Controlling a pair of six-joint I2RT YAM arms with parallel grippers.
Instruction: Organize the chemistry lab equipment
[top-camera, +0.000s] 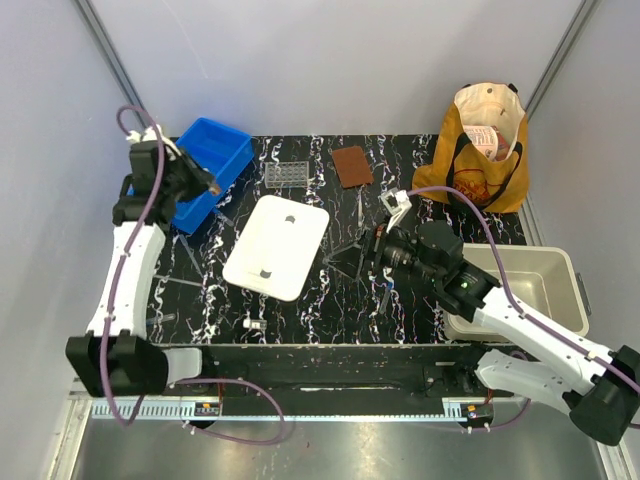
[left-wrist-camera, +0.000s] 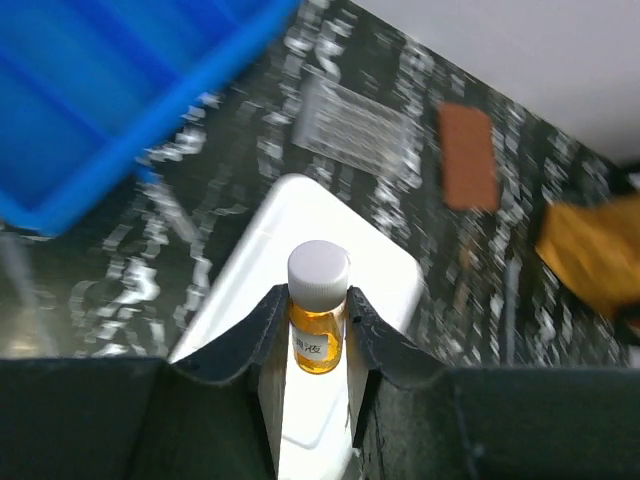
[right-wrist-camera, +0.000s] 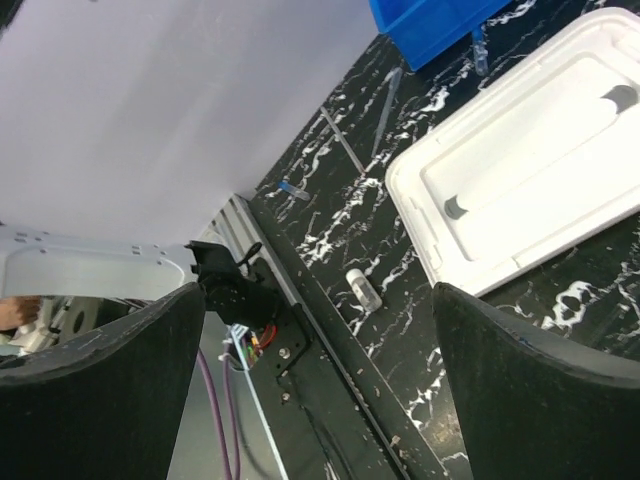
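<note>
Left gripper (left-wrist-camera: 318, 335): jaws drawn in and clamped on the amber vial (left-wrist-camera: 318, 340), which stands upright between the fingers (left-wrist-camera: 262, 335), white cap uppermost, label facing the wrist camera. The vial is held off the table (top-camera: 330, 310), close beside the blue bin (top-camera: 215, 150); the wrist view shows the white tray (left-wrist-camera: 300, 215) beneath it. Right gripper (right-wrist-camera: 318, 300): jaws spread wide with nothing between them and touching nothing, poised high over the table's middle right. Surface: black with white marbling, set between pale grey walls (top-camera: 330, 60). On it lie the white tray at centre, a clear tube rack (top-camera: 285, 175) and a brown pad (top-camera: 351, 165) behind the tray, thin metal tools (top-camera: 345, 252) between the tray and the right gripper, a small clear vial (right-wrist-camera: 363, 290) on its side near the front edge, and a blue-capped tube (right-wrist-camera: 293, 188) further left. Containers: the part of the blue bin in view is empty. A beige bin (top-camera: 560, 265) sits at the right edge. A tan tote bag (top-camera: 485, 165) stands at the far right corner, a red and white packet showing in its mouth.
</note>
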